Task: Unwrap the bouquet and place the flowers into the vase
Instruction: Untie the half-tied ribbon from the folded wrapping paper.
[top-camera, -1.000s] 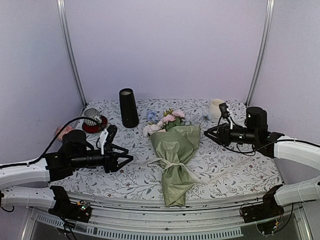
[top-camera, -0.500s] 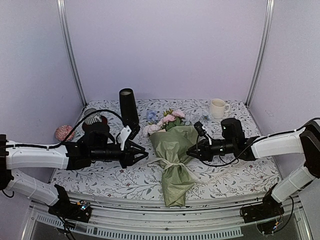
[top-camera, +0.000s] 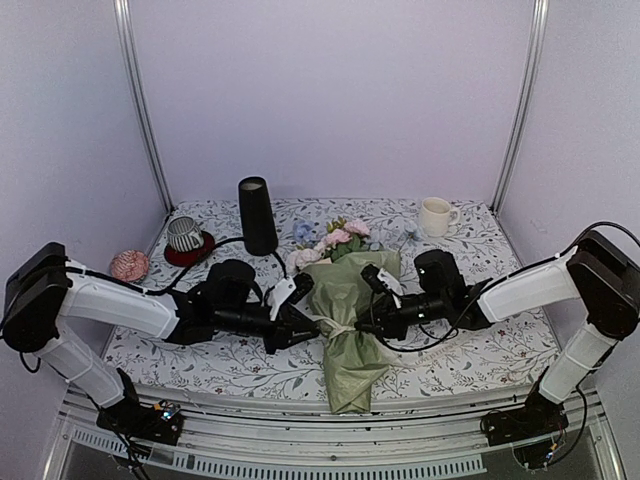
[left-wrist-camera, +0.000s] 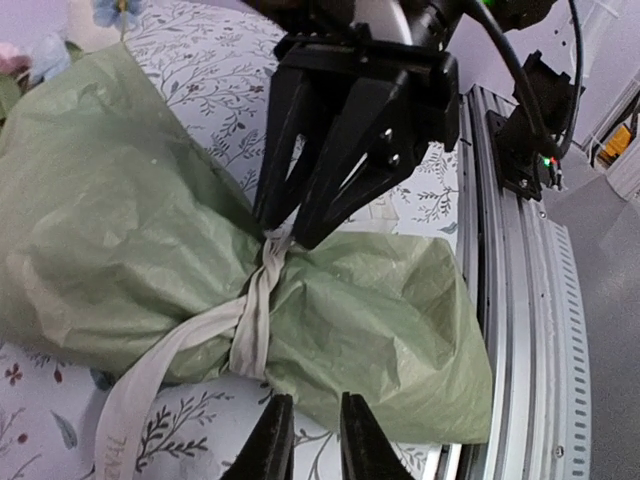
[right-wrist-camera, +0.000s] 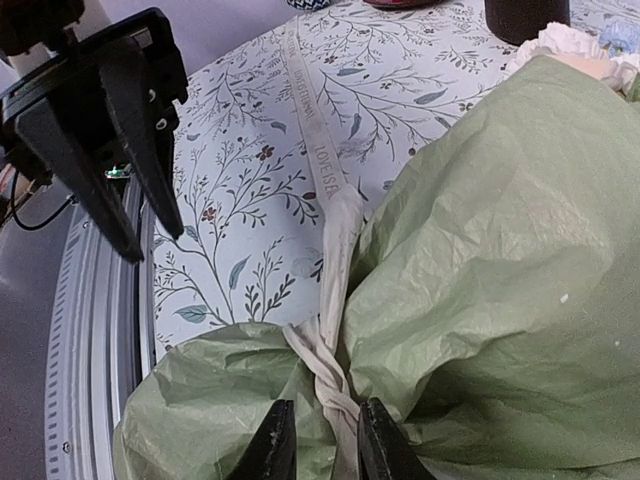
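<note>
Right wrist: right tool (right-wrist-camera: 325, 420) pinching ribbon knot (right-wrist-camera: 322, 365), left tool (right-wrist-camera: 155, 243) slightly parted, empty; best tug gently without dragging bouquet (right-wrist-camera: 480, 250).

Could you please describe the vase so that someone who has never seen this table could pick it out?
On the floral-patterned table, look at the far edge, left of centre. The vase stands upright there, between the striped grey cup on its left and the bouquet on its right. It is a tall, slim matte-black cylinder, much taller than the cup or the cream mug.
</note>
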